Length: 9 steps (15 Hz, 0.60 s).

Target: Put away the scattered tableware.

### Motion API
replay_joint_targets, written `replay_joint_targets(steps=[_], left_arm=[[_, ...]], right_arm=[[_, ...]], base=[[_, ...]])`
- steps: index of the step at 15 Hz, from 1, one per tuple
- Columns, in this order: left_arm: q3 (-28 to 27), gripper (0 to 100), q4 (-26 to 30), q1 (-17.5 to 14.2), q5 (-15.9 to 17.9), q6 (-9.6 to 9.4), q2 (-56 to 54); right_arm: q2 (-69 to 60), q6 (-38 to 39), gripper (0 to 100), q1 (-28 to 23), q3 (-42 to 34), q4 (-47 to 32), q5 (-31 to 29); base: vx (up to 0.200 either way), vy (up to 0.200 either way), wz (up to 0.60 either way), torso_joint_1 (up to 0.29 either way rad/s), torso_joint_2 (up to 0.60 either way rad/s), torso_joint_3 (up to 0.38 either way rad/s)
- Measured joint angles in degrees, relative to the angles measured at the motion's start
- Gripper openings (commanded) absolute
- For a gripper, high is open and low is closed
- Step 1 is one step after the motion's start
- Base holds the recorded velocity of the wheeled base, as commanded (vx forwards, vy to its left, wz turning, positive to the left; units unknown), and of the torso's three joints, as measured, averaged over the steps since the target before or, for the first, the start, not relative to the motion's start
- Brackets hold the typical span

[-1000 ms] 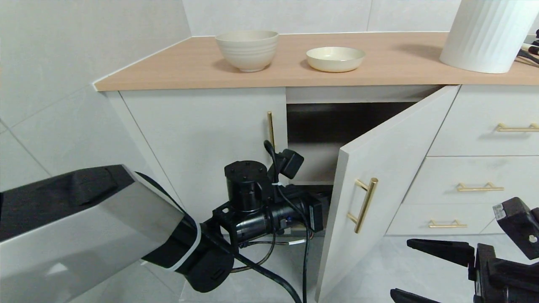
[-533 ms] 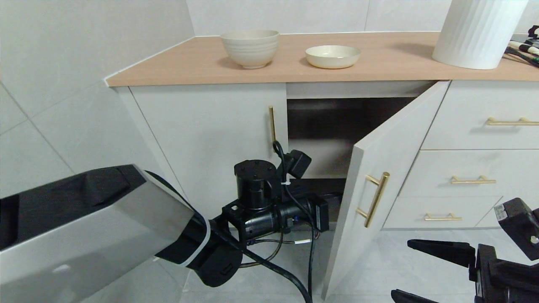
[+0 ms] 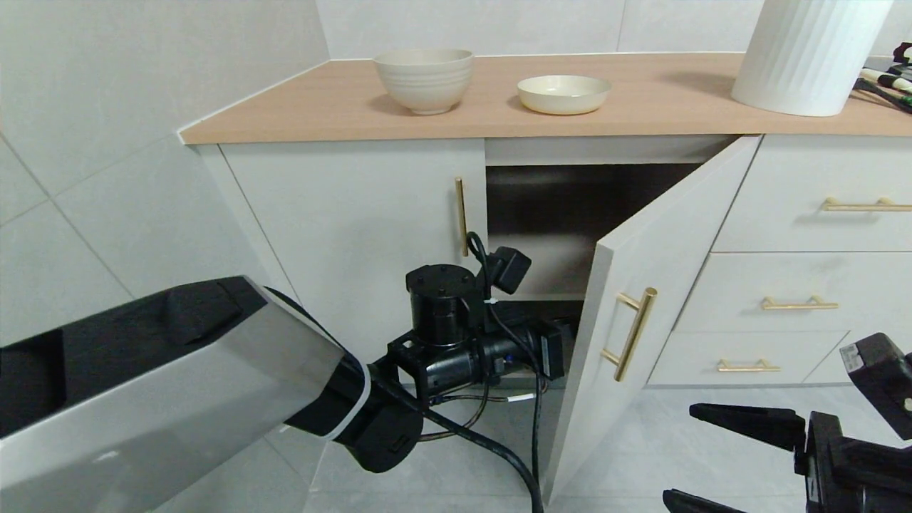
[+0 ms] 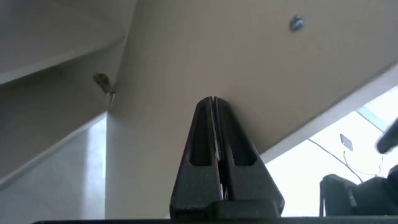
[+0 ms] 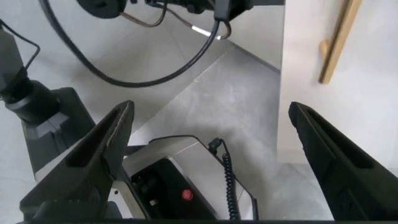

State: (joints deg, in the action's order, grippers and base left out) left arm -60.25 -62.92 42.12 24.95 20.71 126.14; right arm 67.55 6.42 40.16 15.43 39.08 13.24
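A deep ribbed bowl (image 3: 424,78) and a shallow cream dish (image 3: 563,94) stand on the wooden countertop (image 3: 320,114). Below them, a white cabinet door (image 3: 662,235) with a gold handle (image 3: 630,333) hangs partly open over a dark compartment (image 3: 563,192). My left arm's wrist (image 3: 484,342) sits low at the door's edge. The left gripper (image 4: 213,109) is shut on nothing, its tips close to the door's inner face. My right gripper (image 3: 702,456) is open and empty, low at the right above the floor; its fingers (image 5: 118,134) are spread wide.
A tall white fluted container (image 3: 812,53) stands at the counter's right end, with utensils (image 3: 883,82) beside it. Drawers with gold handles (image 3: 798,304) lie right of the open door. A closed door (image 3: 356,235) and a tiled wall lie to the left.
The head camera shifted early on, so the whole scene slid. Since then my left wrist has edged slightly right toward the door. The right gripper holds its place.
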Motion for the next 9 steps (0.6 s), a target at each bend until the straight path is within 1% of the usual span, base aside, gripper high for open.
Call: replay_joint_targets(steps=[1,2,4,5,7,8,9], left_arm=[[-0.02,0,0.02,0.99,-0.71,0.00,-0.06],[-0.02,0,-0.11,3.13,-1.45,-0.05,-0.17],[0.71,0,-1.18,8.86,-1.67,-0.51,-0.61],[1.97,0,-2.08,11.13,-1.69,-0.88,-1.05],[4.92,0,-5.23,12.56,-1.91,-1.12,-2.11],[6.00,0,-5.73,12.13,-1.96,-1.12,-2.77],[6.94,0,-5.80,10.96,-2.02,-1.12,-3.51]], right_arm=[[-0.46,0.11,100,0.06,0.07,0.00,0.28],[-1.51,0.20,100,0.91,0.18,0.02,1.05],[-4.10,0.24,100,3.34,0.16,-0.05,2.90],[-5.14,0.24,100,4.16,0.05,-0.02,3.29],[-6.22,0.24,100,4.72,-0.09,-0.06,3.34],[-6.41,0.24,100,4.80,-0.11,-0.09,3.32],[-6.52,0.24,100,4.85,-0.15,-0.09,3.29]], base=[[0.000,0.000,0.00,0.000,0.00,0.000],[0.000,0.000,0.00,0.000,0.00,0.000],[0.000,0.000,0.00,0.000,0.00,0.000],[0.000,0.000,0.00,0.000,0.00,0.000],[0.000,0.000,0.00,0.000,0.00,0.000],[0.000,0.000,0.00,0.000,0.00,0.000],[0.000,0.000,0.00,0.000,0.00,0.000]])
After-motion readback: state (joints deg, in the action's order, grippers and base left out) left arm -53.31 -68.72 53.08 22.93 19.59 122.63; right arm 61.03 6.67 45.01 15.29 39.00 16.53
